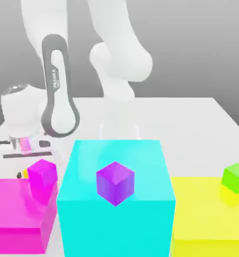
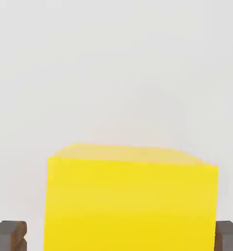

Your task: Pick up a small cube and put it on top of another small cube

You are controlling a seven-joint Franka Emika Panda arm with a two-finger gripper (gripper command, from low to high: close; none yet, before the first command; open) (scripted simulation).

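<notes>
The yellow-orange cube (image 2: 130, 201) sits on the table (image 2: 113, 73) between the open end effector (image 2: 118, 238) fingers (image 2: 10, 236), not yet gripped. I judge it best to close squarely on its side faces, then lift high over the cyan block (image 1: 116, 201) toward the green cube (image 1: 235, 178) on the yellow block (image 1: 207, 221). No containers here.

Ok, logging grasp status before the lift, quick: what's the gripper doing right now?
Gripper: fingers sit on either side of the yellow-orange cube; they are open, not closed on it.
</notes>
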